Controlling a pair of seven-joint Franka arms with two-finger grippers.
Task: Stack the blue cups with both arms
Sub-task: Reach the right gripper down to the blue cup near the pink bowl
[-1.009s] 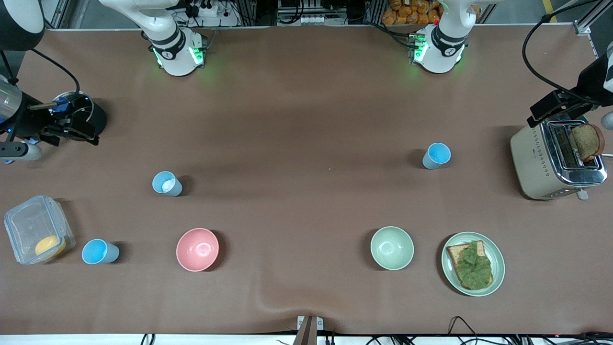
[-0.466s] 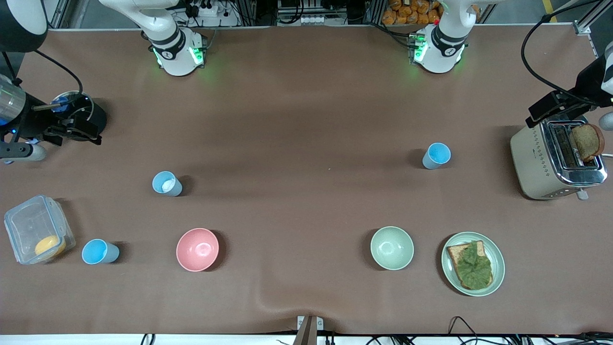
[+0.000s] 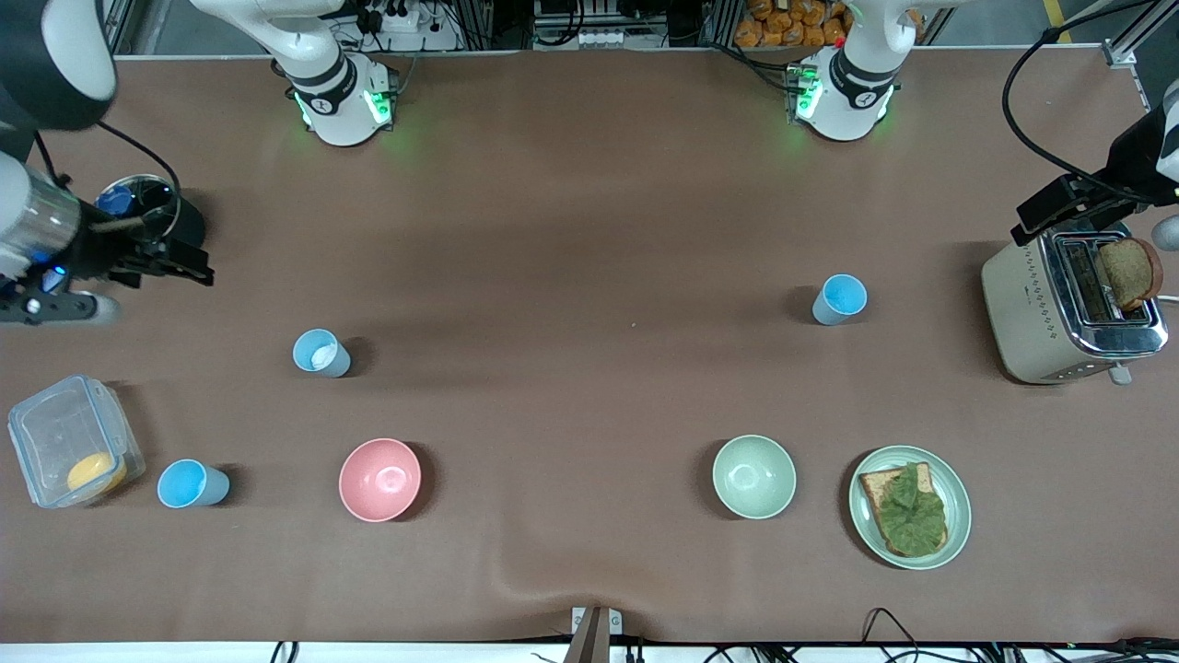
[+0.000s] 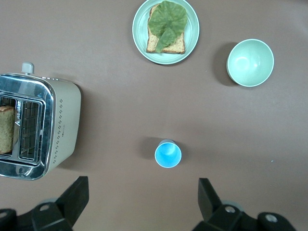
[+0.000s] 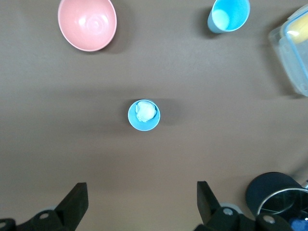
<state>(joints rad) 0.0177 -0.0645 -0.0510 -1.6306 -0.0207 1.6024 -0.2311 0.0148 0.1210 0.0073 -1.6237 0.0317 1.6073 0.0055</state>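
On the counter (image 3: 589,230) stand a clear box (image 3: 72,440), a blue cup (image 3: 189,484) beside it, a second cup (image 3: 321,354), a pink bowl (image 3: 379,479), a green bowl (image 3: 753,476), a third cup (image 3: 839,299), a plate (image 3: 910,505) and a toaster (image 3: 1068,308). The right gripper (image 5: 139,204) hangs over the second cup, the left gripper (image 4: 142,199) over the third; both have fingers wide and empty.

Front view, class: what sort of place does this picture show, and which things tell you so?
Most likely a robotics lab with a mock kitchen set-up: two arm bases bolted along a brown-covered table, with a toaster, blue cups and a plate of bread laid out.
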